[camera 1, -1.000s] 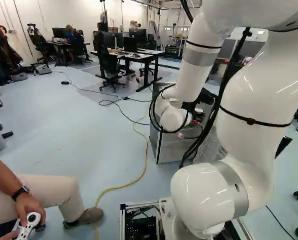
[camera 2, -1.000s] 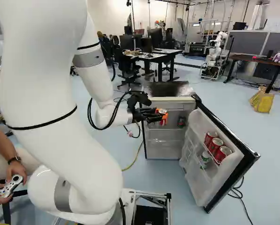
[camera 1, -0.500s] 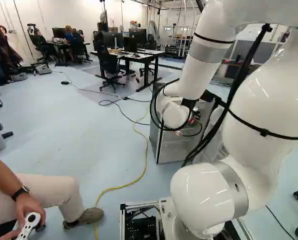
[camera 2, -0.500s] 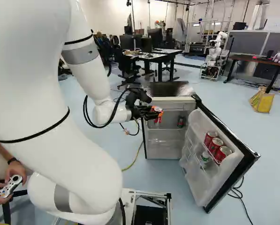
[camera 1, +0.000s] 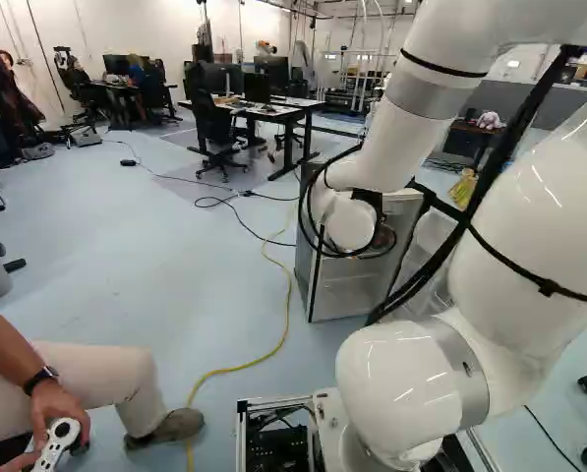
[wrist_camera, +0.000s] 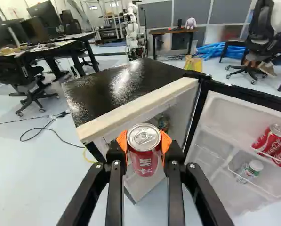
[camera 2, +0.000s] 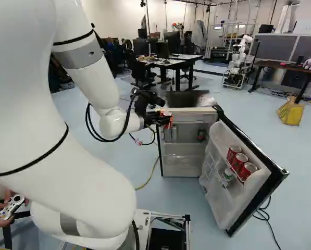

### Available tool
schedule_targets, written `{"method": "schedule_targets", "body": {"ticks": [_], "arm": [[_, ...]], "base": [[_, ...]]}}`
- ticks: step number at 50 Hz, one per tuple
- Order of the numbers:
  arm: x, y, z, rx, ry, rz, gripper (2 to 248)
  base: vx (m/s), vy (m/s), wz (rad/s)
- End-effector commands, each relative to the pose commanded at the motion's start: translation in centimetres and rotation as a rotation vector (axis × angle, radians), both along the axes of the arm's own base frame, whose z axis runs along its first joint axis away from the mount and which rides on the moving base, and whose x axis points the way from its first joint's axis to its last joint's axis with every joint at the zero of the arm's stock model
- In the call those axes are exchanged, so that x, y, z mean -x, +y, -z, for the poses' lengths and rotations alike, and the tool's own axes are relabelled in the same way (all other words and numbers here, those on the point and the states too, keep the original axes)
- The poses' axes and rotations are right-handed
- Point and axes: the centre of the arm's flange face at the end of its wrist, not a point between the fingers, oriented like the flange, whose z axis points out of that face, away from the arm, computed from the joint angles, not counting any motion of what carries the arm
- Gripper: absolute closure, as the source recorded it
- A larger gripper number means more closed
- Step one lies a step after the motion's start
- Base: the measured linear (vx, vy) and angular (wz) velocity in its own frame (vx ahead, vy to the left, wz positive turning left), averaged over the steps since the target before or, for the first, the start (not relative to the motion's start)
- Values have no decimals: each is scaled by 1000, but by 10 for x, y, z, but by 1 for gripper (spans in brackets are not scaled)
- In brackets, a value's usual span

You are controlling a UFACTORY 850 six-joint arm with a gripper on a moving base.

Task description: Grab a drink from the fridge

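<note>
You are carrying the upright can (wrist_camera: 145,163) away in the pincer, the fridge (wrist_camera: 114,87) lying at twelve o'clock beyond.

Between my black two-fingered gripper's (camera 2: 167,119) fingers is a red metal can (wrist_camera: 145,157), before the black-topped boxy fridge (wrist_camera: 100,94). Inside, near its right edge, stands a small dark container (camera 2: 201,135). The white door (camera 2: 216,200), right, holds three red cylindrical cans (camera 2: 239,161) beside a white-capped bottle (camera 2: 228,175).
</note>
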Motion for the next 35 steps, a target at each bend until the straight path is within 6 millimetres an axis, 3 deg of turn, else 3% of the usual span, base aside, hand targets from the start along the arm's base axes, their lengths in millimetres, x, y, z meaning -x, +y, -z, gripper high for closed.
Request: {"method": "schedule_targets", "body": {"ticks": [35], "arm": [[-2, 11, -27, 67, 21, -290, 160]], "base": [[0, 0, 0]]}}
